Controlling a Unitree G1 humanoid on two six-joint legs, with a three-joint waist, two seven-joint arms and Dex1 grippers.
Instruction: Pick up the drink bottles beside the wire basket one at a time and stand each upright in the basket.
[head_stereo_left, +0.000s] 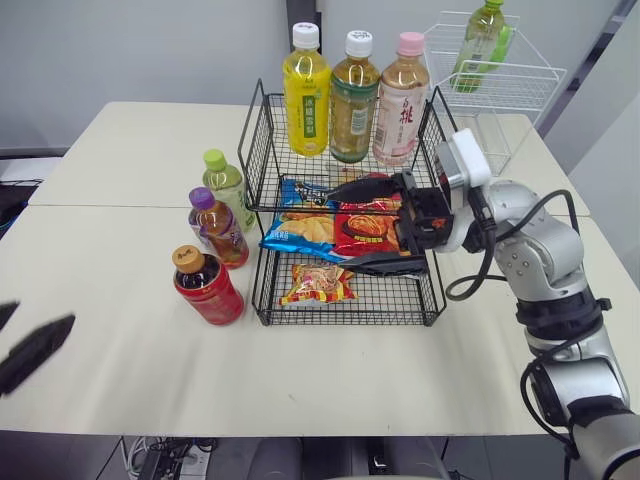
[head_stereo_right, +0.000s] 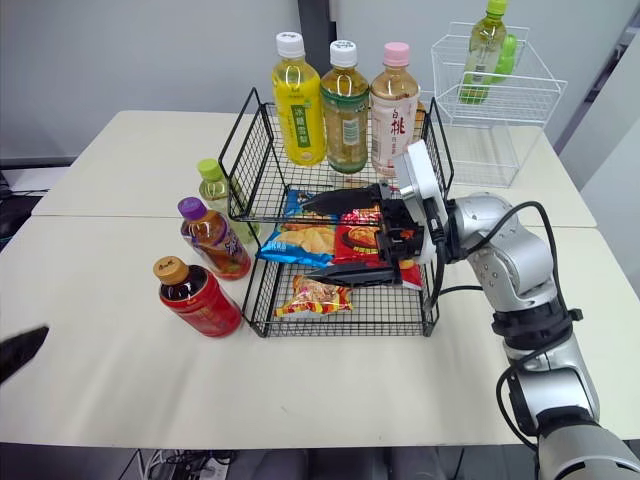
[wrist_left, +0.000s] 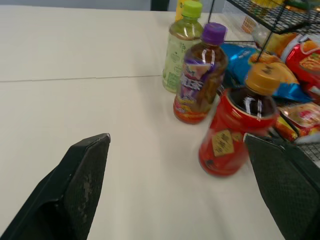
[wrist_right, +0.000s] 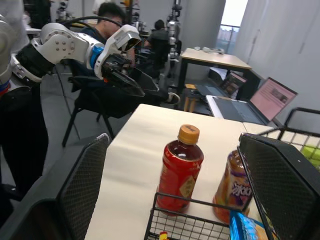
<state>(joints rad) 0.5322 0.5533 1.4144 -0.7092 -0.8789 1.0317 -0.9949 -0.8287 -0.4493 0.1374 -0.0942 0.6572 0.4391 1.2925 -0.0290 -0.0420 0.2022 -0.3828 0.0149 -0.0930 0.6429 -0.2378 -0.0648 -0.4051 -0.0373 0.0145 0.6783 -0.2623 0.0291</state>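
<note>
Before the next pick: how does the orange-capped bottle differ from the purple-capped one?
The orange-capped bottle has a red wrap and near-black drink; the purple-capped bottle has a purple-and-orange label and lighter brown drink. The orange-capped bottle stands nearer the robot; the purple-capped bottle is behind it, next to the green-capped bottle. Both stand upright on the table left of the wire basket, not in it.

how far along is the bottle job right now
Done: yellow bottle, green-label bottle and pink-cap bottle stand upright in the wire basket, top shelf. In hand: nothing; left gripper and right gripper are open. Left: green-cap bottle, purple-cap bottle and red bottle stand beside the basket.
</note>
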